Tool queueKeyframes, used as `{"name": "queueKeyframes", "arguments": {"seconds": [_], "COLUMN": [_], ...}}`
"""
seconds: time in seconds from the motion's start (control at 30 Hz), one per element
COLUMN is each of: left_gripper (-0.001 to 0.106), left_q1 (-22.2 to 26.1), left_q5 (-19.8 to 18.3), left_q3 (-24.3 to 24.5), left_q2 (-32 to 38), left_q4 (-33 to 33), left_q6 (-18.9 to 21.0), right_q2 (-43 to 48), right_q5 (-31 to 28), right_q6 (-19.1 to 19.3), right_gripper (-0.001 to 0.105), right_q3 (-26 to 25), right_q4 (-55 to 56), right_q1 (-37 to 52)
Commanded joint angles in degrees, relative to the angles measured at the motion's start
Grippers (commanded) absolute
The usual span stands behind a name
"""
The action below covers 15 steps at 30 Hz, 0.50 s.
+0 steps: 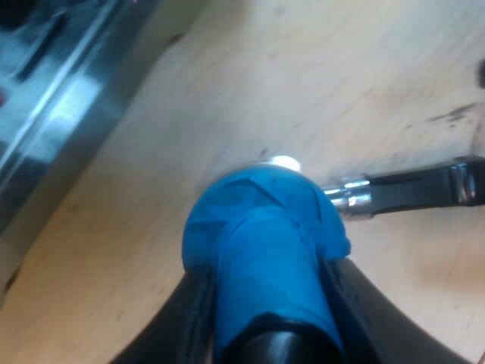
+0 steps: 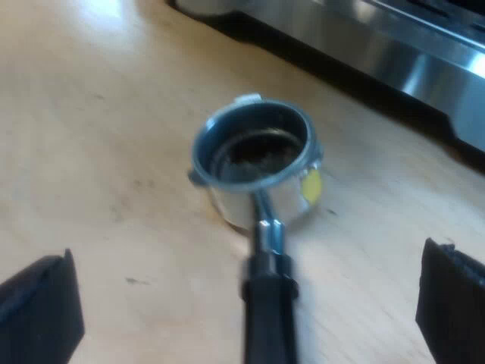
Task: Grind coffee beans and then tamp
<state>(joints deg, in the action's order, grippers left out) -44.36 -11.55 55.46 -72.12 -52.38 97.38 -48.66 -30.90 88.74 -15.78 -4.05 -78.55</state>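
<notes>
Now, metal holder (image 2: 282, 197) holding dark grounds (image 2: 254, 155), left tool (image 1: 269, 311) pinching blue tamper (image 1: 261, 227), right tool (image 2: 248, 294) spread.

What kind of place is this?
Probably a coffee-making workbench: a wooden tabletop with a steel-bodied espresso machine, a loose metal holder with a dark handle, and a blue tamper.

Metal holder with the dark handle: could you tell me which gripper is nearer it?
Right gripper, probably: open fingers flank the holder handle. Left gripper, holding the blue tamper, hangs over it.
</notes>
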Motion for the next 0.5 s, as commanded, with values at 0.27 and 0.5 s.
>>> {"name": "queueKeyframes", "arguments": {"seconds": [0.27,0.5], "left_gripper": [0.000,0.000], "left_q1": [10.5,16.3], "left_q5": [-1.2,-0.2], "left_q3": [-1.6,-6.9], "left_q2": [1.8,1.8], "left_q4": [-6.4,-4.1], "left_q6": [0.1,0.1], "right_q2": [0.4,0.4], "right_q5": [4.1,8.5], "right_q6": [1.6,3.9], "right_gripper": [0.090,0.090], "right_q3": [-4.1,-4.1], "right_q4": [0.5,0.5], "right_q1": [0.4,1.9]}}
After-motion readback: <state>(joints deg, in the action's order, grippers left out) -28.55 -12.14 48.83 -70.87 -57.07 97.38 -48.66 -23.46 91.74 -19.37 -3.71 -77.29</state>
